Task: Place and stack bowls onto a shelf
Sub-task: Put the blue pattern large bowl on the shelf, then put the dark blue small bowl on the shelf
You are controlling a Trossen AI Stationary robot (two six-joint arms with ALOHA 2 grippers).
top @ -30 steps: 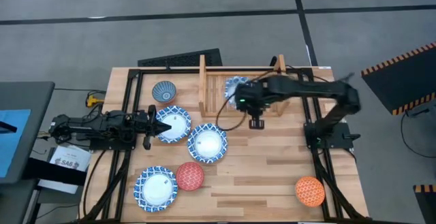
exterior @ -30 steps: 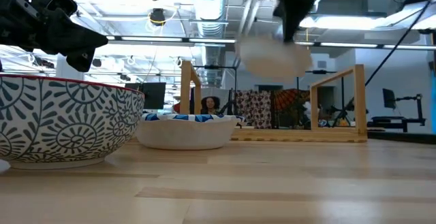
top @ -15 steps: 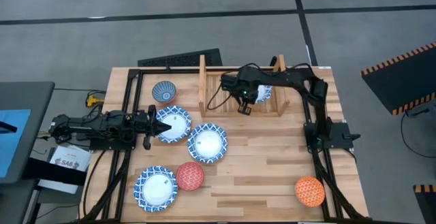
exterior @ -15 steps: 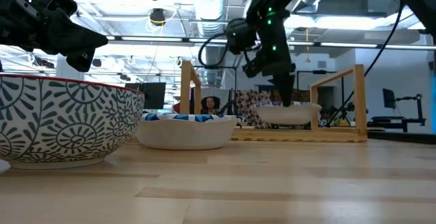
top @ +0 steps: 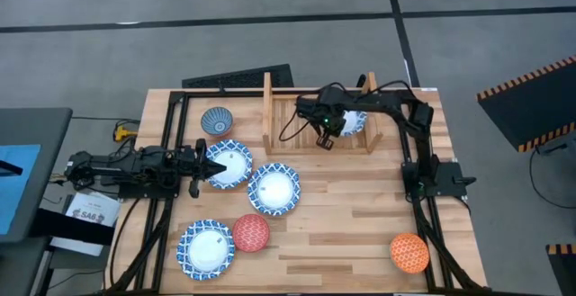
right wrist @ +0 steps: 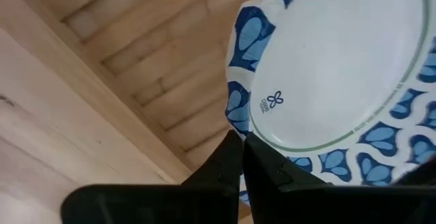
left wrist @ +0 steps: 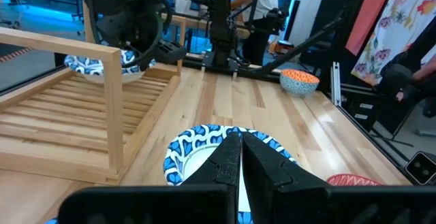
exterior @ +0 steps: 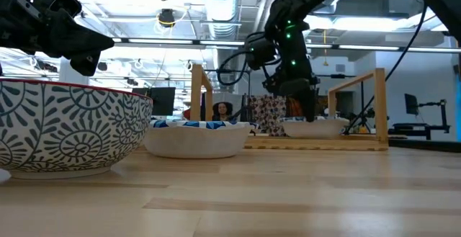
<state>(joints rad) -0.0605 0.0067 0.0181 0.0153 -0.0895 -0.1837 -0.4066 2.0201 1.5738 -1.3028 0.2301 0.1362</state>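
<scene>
Wooden shelf: the light slatted wooden shelf (top: 267, 107) with two upright side boards stands at the far middle of the light wooden table (top: 351, 233).
Bowl in the shelf: one wide white bowl with a blue patterned rim (top: 355, 122) sits on the slats at the shelf's right end, close to the right side board; the low view shows it resting low on the rack (exterior: 317, 127).
Right gripper: the right gripper (top: 327, 140) is at the shelf's front edge, at the near-left rim of that bowl. In its wrist view the two dark fingers (right wrist: 225, 163) stand almost together, with the patterned rim running into the thin gap between them, so it has the bowl pinched.
Left gripper: the left gripper (top: 200, 165) is held well above the table's left, fingers pressed together and holding nothing, its tips just beside a second white patterned bowl (top: 229, 163).
Other bowls on the table: a third white patterned bowl (top: 274, 189) near the middle, a fourth (top: 206, 247) at the near left, a red bowl (top: 251, 233) touching or just beside it, a small blue bowl (top: 217, 121) left of the shelf, and an orange bowl (top: 409, 252) well apart at the near right.
</scene>
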